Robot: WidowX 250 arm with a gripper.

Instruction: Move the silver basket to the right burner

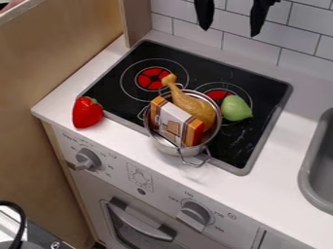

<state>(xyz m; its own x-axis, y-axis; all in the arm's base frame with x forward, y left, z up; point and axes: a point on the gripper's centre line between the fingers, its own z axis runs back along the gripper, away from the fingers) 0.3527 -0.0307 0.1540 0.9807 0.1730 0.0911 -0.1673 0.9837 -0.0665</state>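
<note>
Silver basket: rigid metal, probably light; loose contents may tip. Grip front wire handle. Jaws wide apart, empty.

Tiny numerals and lettering ring the left knob and right knob on the oven's control panel — too small for me to read surely. Between the knobs there's a framed line-drawn sign — and a little circular symbol beside the right knob.

drumstick and box lie in the basket, pepper left, pear right.
</note>
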